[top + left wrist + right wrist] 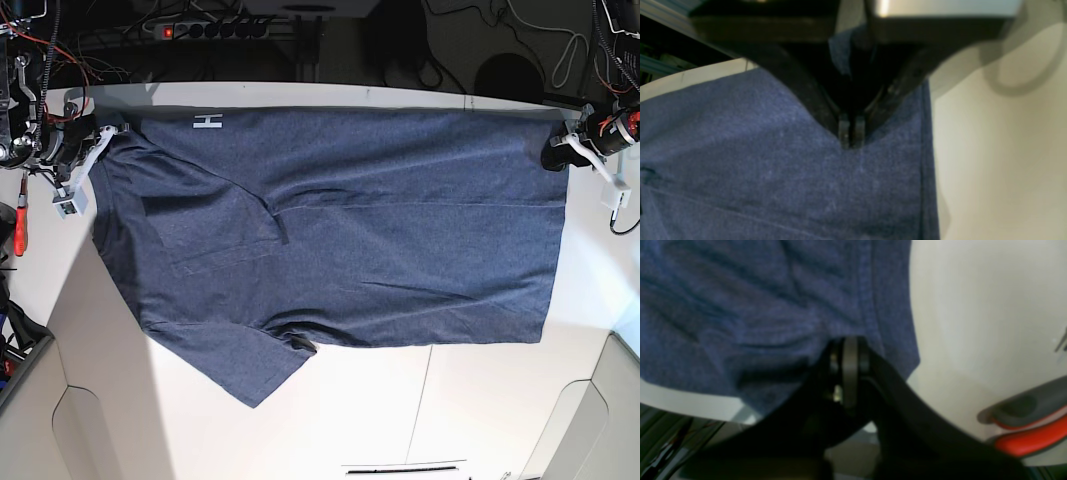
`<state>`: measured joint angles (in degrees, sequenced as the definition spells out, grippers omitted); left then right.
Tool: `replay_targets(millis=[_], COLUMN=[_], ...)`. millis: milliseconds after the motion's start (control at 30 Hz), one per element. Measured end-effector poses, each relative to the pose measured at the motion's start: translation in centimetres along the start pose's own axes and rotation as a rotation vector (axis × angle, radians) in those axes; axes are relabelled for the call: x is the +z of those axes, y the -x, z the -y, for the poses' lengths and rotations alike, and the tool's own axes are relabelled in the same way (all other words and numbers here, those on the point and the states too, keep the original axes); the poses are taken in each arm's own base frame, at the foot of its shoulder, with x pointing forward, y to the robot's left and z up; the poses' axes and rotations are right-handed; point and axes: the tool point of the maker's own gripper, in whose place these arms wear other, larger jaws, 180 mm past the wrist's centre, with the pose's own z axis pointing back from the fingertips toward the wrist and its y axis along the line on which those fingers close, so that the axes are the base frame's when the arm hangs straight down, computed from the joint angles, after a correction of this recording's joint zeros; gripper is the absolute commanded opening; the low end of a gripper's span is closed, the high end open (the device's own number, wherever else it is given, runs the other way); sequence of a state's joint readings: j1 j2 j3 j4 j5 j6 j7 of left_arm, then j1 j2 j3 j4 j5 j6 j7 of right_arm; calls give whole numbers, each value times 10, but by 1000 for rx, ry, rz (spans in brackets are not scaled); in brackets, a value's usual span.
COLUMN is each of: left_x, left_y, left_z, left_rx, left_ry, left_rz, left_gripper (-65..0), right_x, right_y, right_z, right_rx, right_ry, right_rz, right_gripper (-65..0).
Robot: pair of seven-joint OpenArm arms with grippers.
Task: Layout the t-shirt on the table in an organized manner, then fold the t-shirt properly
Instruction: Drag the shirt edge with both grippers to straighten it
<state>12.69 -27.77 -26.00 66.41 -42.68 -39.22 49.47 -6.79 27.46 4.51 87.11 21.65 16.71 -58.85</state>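
The dark navy t-shirt [340, 230] lies spread across the white table [400, 400], doubled over lengthwise. One white letter "H" [207, 122] shows at its far left edge. A sleeve [250, 370] sticks out toward the front. My right gripper [103, 135] is at the shirt's far left corner. In the right wrist view it [848, 350] is shut on the shirt's edge [773, 306]. My left gripper [556, 150] is at the far right corner. In the left wrist view it [850, 133] is shut, with the shirt's cloth [756, 150] between the fingers.
A red-handled tool [20, 230] lies at the table's left edge and also shows in the right wrist view [1030, 436]. A power strip [220, 28] and cables lie behind the table's far edge. A thin dark seam [425, 390] runs across the front of the table.
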Motion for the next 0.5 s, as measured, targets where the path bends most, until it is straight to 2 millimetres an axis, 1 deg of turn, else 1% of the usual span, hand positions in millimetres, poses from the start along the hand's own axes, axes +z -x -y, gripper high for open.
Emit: replay_targets(millis=[200, 500], left_x=[0, 0], left_y=[0, -1], left_z=[-1, -5], left_rx=[1, -12], left_ry=[-3, -29], left_rz=[-1, 2], left_gripper=[-650, -650], right_x=[0, 0], right_y=[3, 4], right_z=[-8, -9], right_rx=[-20, -18], right_ry=[-43, -47], right_rz=[-17, -17], right_gripper=[-650, -650])
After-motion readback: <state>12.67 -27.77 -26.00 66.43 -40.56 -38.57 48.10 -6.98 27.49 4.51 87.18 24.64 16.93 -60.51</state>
